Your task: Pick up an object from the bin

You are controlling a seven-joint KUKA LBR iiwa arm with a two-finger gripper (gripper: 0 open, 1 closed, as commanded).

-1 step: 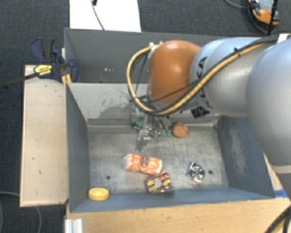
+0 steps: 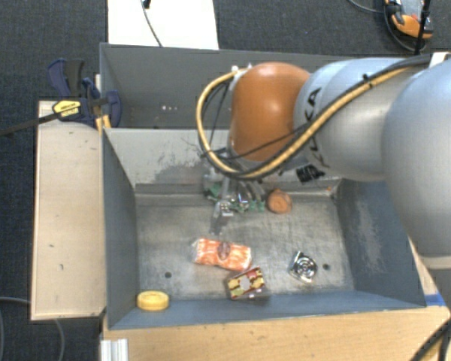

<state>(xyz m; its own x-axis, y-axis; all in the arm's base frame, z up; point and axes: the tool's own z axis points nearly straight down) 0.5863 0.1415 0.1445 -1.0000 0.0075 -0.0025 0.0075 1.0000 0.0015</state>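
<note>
My gripper (image 2: pixel 223 218) hangs below the orange wrist cover in the middle of the bin, its metal tip pointing down just above an orange crinkled packet (image 2: pixel 222 253) lying on the floor. Nothing shows between the fingers. A small orange-brown ball (image 2: pixel 279 201) lies to the right of the gripper near the back wall. A red and yellow wrapped box (image 2: pixel 245 283) sits just below and right of the packet.
A shiny crumpled metal piece (image 2: pixel 303 267) lies at the right of the floor. A yellow round cap (image 2: pixel 152 300) rests in the front left corner. The arm covers the bin's right side.
</note>
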